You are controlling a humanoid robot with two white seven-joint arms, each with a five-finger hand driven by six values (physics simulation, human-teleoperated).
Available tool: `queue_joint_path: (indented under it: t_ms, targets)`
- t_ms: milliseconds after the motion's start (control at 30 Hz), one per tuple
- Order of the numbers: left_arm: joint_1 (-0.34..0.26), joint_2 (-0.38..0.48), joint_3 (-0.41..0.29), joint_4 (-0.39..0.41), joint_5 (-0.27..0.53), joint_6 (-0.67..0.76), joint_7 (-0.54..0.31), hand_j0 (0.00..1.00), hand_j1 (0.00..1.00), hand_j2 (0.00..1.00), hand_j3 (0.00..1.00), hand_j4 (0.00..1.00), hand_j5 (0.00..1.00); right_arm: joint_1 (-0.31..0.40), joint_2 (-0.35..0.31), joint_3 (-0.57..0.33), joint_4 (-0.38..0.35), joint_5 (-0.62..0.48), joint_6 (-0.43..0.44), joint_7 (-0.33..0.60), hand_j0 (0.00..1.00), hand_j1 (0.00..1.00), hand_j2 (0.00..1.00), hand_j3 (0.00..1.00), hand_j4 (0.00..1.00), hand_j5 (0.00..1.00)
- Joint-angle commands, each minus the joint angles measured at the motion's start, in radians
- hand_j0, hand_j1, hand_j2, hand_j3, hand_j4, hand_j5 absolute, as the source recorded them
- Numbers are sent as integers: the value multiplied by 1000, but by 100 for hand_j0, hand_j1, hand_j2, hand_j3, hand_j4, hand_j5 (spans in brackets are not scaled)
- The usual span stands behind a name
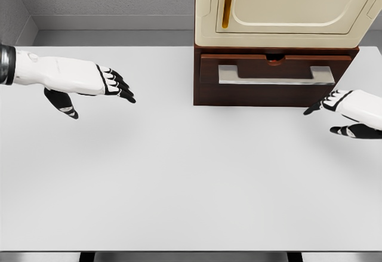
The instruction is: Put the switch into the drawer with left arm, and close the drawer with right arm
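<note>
We see the drawer (275,78) as a dark brown wooden front with a long silver handle (276,74), set under a cream appliance (286,8) at the far side of the white table (179,178). Its front stands out a little from the brown base, so it appears slightly open. We cannot find the switch anywhere in this view.

Our right hand (349,110) hovers just to the right of the drawer and slightly nearer to us, fingers extended and relaxed, pointing toward the drawer's lower right corner and grasping nothing. Our left hand (83,83) floats well to the left of the drawer, above the table, fingers stretched out, thumb hanging below, also holding nothing.
</note>
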Motion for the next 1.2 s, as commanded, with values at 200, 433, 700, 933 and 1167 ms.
queue_joint_path:
  t_ms: [200,433,700,933,1167]
  targets:
    - [0,0,1,0,5,3,0,100,100,100,100,100,100,-38,2,10,6,-5,3,0,74,74,74,74,74,74]
    - [0,0,1,3,5,3,0,100,100,100,100,100,100,-66,14,14,8,3,3,0,74,74,74,74,74,74]
    - [0,0,1,8,5,3,0,100,100,100,100,100,100,-84,16,19,31,3,3,0,74,74,74,74,74,74]
    - [0,0,1,8,5,3,0,100,100,100,100,100,100,-129,25,46,66,5,3,0,74,74,74,74,74,74]
    - [0,0,1,8,5,3,0,100,100,100,100,100,100,-147,25,62,73,6,3,0,74,74,74,74,74,74]
